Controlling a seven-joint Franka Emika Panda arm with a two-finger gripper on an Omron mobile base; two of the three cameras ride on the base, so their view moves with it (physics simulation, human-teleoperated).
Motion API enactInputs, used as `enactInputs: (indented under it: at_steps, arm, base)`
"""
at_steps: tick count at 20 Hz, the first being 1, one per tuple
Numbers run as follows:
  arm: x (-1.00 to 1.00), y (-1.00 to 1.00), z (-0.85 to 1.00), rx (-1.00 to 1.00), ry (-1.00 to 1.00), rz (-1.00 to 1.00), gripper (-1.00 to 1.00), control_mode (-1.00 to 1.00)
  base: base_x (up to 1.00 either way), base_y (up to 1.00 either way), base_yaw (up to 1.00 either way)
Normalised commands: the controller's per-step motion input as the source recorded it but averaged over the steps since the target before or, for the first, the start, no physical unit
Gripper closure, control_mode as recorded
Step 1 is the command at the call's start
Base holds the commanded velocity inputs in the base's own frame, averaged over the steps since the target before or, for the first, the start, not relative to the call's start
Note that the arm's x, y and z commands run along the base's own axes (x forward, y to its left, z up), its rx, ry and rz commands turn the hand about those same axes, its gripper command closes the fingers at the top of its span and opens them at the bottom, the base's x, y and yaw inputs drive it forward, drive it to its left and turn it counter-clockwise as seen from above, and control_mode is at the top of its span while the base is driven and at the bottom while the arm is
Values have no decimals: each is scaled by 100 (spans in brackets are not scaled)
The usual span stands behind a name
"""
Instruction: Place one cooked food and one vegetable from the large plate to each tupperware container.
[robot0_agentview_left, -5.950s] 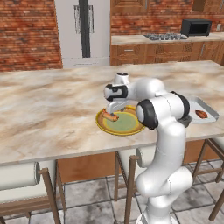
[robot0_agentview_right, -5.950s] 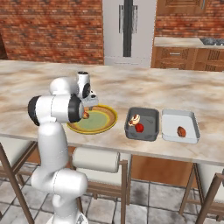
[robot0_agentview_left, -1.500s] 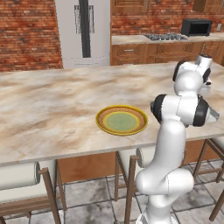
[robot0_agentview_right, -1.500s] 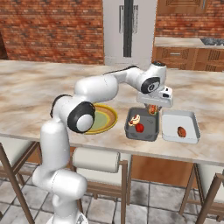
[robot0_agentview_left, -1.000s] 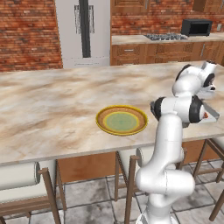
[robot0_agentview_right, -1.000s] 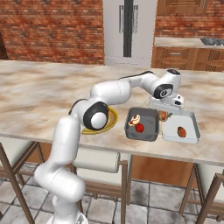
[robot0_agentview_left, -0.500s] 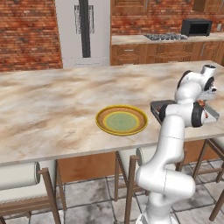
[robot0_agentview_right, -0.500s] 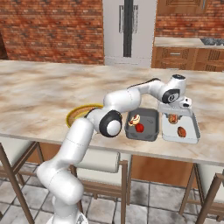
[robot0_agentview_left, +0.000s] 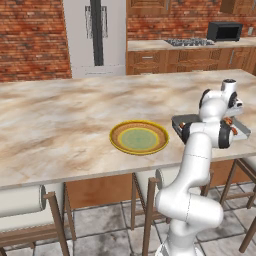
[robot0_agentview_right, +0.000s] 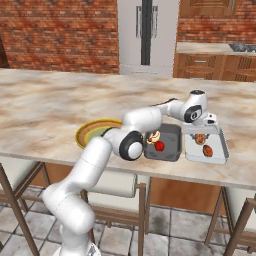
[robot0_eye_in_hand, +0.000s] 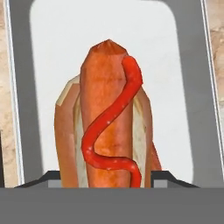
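Hand view: the claw (robot0_eye_in_hand: 105, 181) grips the hot dog (robot0_eye_in_hand: 105, 127) over the lighter tupperware container (robot0_eye_in_hand: 192, 96), its long axis matching the tray's long sides.

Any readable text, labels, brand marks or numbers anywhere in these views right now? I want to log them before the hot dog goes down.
None: no readable words, numbers or signs in any view.
Hot dog: a red sauce squiggle, not lettering.
Light tray, dark tray, plate: unmarked.
Microwave and fridge: too small to show any marking.
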Motion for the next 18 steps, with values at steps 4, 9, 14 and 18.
enactInputs:
  at_steps: [4,9,14,18]
  arm:
    - [0,-2,-17,8,0,0,100,-100]
    - [0,0,-9,2,0,0,-100,-100]
    - [0,0,0,0,0,0,-100,-100]
    - [0,0,0,0,0,0,-100,-100]
  base:
    - [0,0,0]
    - [0,0,0]
    - [0,0,0]
    - [0,0,0]
